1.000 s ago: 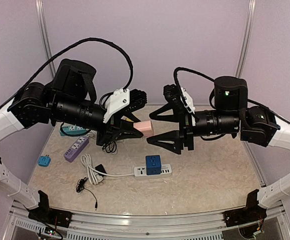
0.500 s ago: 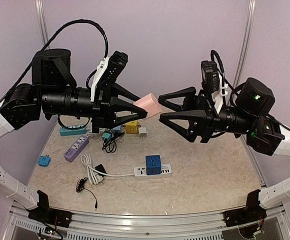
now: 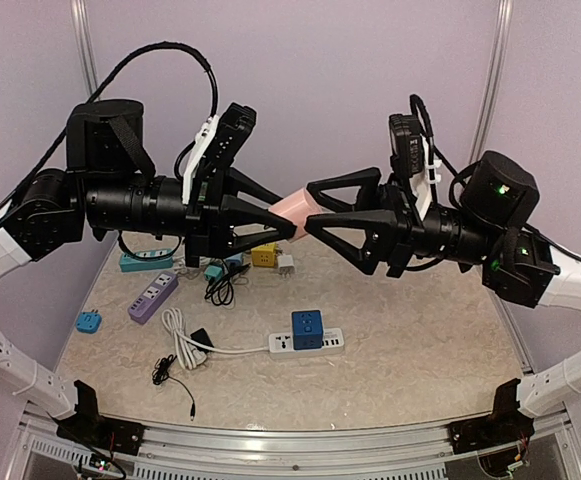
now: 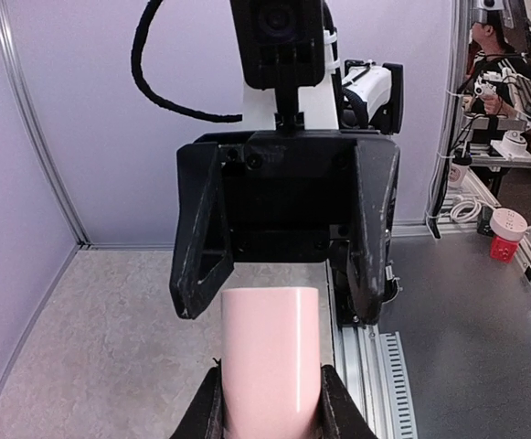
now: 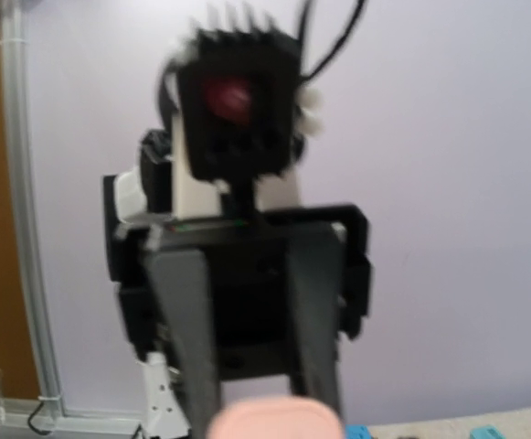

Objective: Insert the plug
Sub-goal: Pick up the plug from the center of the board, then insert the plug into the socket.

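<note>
Left gripper (image 3: 286, 226) pinches a pale pink rounded plastic plug block (image 3: 292, 204) high in mid-air. Right gripper (image 3: 314, 208), fingers spread, straddles the block's free end. Below, on the speckled table (image 3: 420, 350), a white power strip (image 3: 332, 342) carries a blue cube adapter (image 3: 307, 328).

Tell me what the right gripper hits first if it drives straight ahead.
The pink rectangular block held by the left gripper; its end seems to sit between the right gripper's open fingers.

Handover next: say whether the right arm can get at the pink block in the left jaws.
Probably yes: the right jaws stand open at the free end of the pink block, nothing between.
</note>
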{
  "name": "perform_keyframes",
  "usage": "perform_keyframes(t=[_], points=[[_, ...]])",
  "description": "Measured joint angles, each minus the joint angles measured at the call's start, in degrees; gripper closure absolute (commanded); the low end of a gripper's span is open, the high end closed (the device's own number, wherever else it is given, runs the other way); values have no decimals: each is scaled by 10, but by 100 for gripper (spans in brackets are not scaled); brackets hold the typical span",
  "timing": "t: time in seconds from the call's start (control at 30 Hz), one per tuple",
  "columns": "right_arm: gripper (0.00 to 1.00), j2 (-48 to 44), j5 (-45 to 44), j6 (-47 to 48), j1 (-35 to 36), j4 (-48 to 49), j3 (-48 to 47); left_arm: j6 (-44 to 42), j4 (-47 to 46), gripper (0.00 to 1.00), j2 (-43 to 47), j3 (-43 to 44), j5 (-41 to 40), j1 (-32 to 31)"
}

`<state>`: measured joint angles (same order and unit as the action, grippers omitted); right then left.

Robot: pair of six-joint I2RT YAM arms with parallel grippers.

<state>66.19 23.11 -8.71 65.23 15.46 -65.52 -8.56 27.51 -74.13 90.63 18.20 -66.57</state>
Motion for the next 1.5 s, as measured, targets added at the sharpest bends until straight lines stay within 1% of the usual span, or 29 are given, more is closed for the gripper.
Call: perform_keyframes(t=[0.07, 0.1, 0.17, 0.3, 0.33, 0.37, 0.47, 0.5, 0.57, 0.6, 0.63, 0.7, 0.83, 0.97, 1.03, 1.1, 1.2, 1.3, 1.33, 1.5], points=[[44, 3, -9, 1, 0, -5, 0, 0, -1, 100, 0, 0, 2, 0], [48, 5, -12, 1, 0, -8, 0, 0, -1, 100, 0, 0, 4, 0], [61, 7, -16, 4, -1, -10, 0, 0, -2, 100, 1, 0, 7, 0], [79, 8, -14, 1, -1, -11, 0, -1, -3, 100, 1, -2, 6, 2], [86, 8, -11, 3, -1, -11, 0, 0, -5, 100, 1, -3, 7, 2], [100, 8, -6, 4, -1, -10, 0, 2, -5, 100, 1, -3, 10, 2], [100, 13, 2, 11, -1, -16, -9, 4, -5, 100, 5, -4, 14, 2], [100, 16, 4, 13, -1, -20, -14, 4, -5, 85, 6, -4, 14, 3], [100, 19, 7, 18, -1, -30, -23, 4, -5, 21, 8, -5, 13, 3], [100, 19, 8, 22, -2, -36, -26, 2, -8, 4, 9, -9, 12, 5], [100, 19, 7, 26, -3, -48, -30, 0, -11, 2, 10, -14, 10, 6], [100, 19, 1, 39, -11, -81, -38, -9, -13, 1, 16, -32, 4, 15], [100, 30, -34, 91, -58, -210, -83, -33, -16, 1, 37, -107, -35, 71], [100, 86, -52, 166, -114, -325, -131, -38, -35, 1, 77, -206, -70, 146], [100, 123, -52, 207, -123, -372, -133, -35, -49, 1, 104, -258, -86, 175], [100, 180, -44, 258, -123, -425, -133, -27, -71, 1, 132, -309, -95, 202], [100, 218, -41, 300, -123, -456, -127, -8, -96, 1, 180, -398, -103, 257], [100, 234, -42, 340, -123, -478, -123, 9, -117, 1, 219, -473, -110, 315], [100, 235, -43, 348, -124, -480, -123, 10, -117, 1, 223, -480, -110, 319], [100, 253, -47, 378, -128, -479, -123, 32, -143, 1, 282, -552, -107, 391]])
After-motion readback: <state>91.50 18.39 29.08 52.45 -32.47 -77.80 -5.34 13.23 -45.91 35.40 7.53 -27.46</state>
